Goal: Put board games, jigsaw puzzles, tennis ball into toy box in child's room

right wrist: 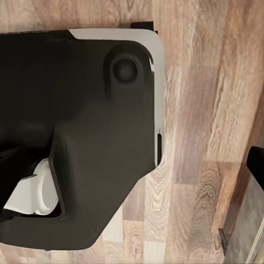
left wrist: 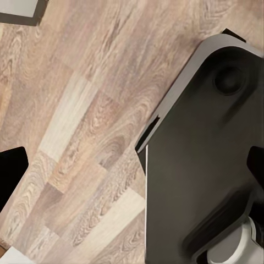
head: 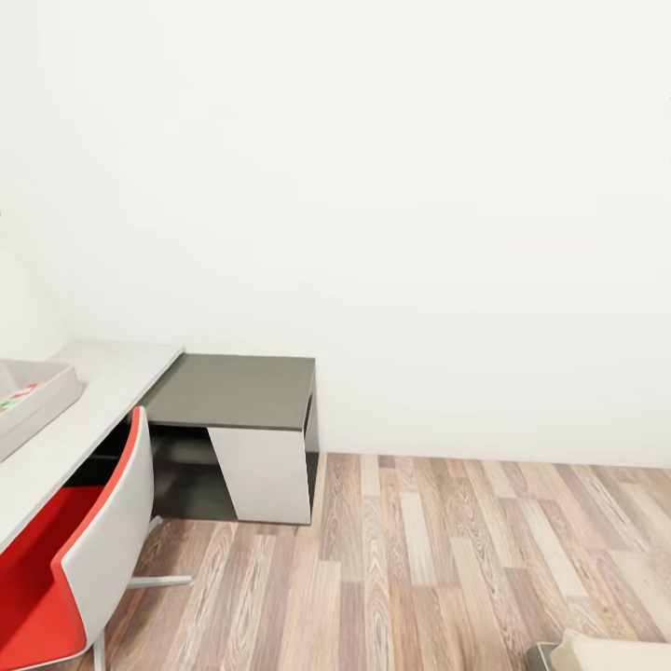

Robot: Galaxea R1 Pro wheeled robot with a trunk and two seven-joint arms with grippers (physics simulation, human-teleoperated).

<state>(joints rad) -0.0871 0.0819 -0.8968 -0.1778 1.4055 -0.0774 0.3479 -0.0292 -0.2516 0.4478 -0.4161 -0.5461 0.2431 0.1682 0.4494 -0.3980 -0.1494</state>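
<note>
Transit step, I judge: base is between pick-ups, arms tucked, nothing in view being handled.

Head view, left to right. At the left edge, mid-height, the toy box (head: pixel 42 403) sits on the pale table (head: pixel 102 391); a bit of red-and-green print shows inside it, too little for me to say which toy. The table runs from lower left up toward the room corner. In the lower left a red chair (head: pixel 70 559) stands just beside the table edge, its white back toward open floor. Centre-left, the lower dark section of the desk (head: pixel 238 390) meets the pale top and ends in a square corner over a white side panel. Right of that: bare white wall above, open wood floor (head: pixel 466 559) across centre and right. At the bottom right corner, a beige corner that is probably the bed (head: pixel 606 652).

Wrist views look down at floor planks and the robot's dark base (left wrist: pixel 203 170). Pincer state, left and right: I cannot tell, the fingertips are barely in frame.

Next move, as I judge it: turn toward the bed for the board games, swinging through the open floor at right, keeping clear of the chair and the desk corner.
</note>
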